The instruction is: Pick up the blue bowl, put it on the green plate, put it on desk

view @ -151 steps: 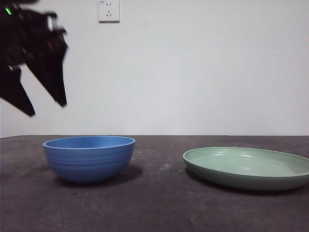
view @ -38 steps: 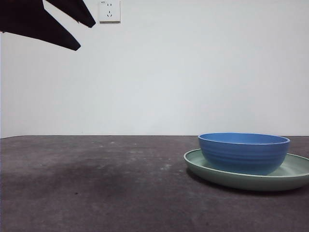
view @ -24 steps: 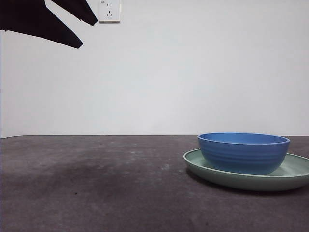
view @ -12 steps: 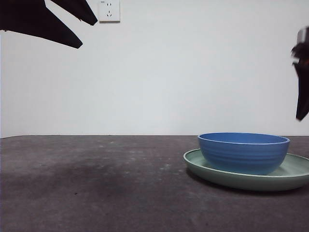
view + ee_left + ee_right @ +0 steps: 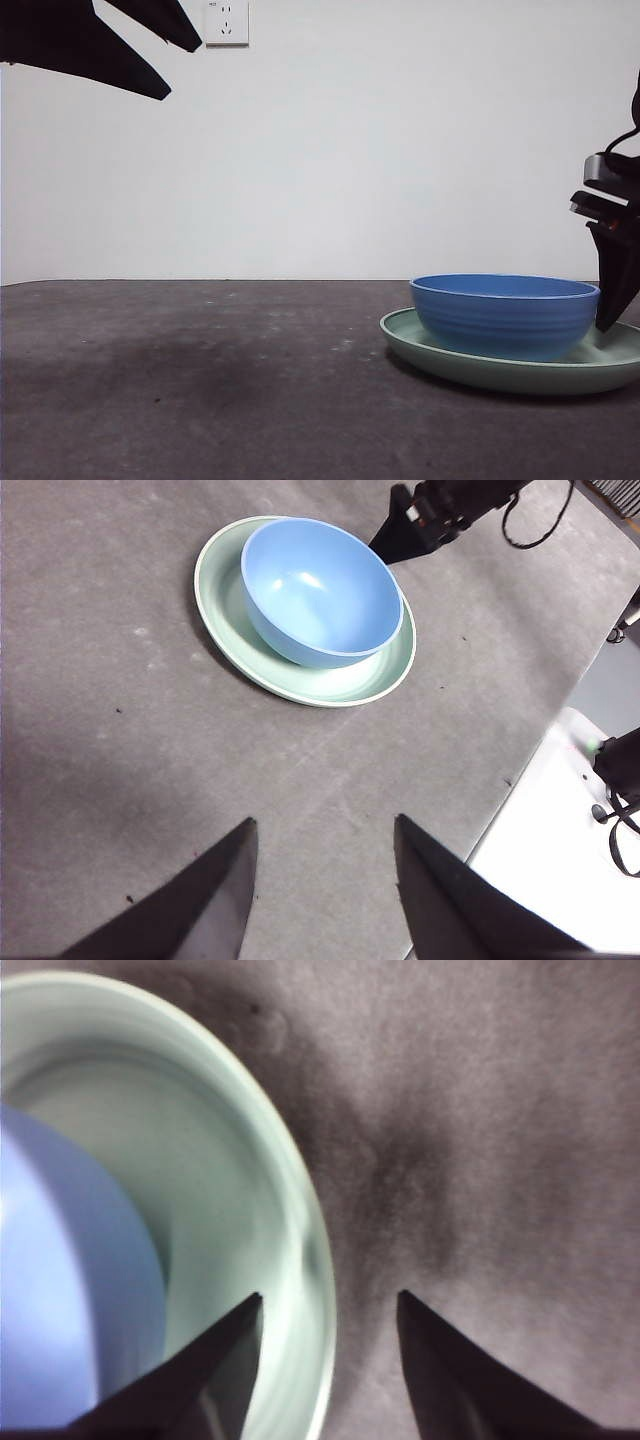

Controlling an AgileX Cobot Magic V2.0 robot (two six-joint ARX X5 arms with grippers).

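Note:
The blue bowl (image 5: 505,315) sits upright in the green plate (image 5: 470,368) on the desk (image 5: 200,380), at the right. My right gripper (image 5: 610,318) is low at the plate's right rim, open and empty. In the right wrist view the right gripper (image 5: 329,1294) has the plate's rim (image 5: 300,1200) between its jaws, with the bowl (image 5: 60,1290) beside it. My left gripper (image 5: 181,72) hangs high at the top left, open and empty. In the left wrist view the left gripper (image 5: 324,820) is far from the bowl (image 5: 320,590) and the plate (image 5: 215,610).
A white wall socket (image 5: 226,22) is on the back wall. In the left wrist view the desk's edge (image 5: 520,780) runs beside the plate, with pale floor and cables beyond it. The right arm (image 5: 430,515) reaches in next to the plate.
The bowl, once on the desk at the left, now rests in the plate. In the last half second the right gripper came down from the right edge to the plate's rim. The left arm moved up and aside earlier, then stayed still.

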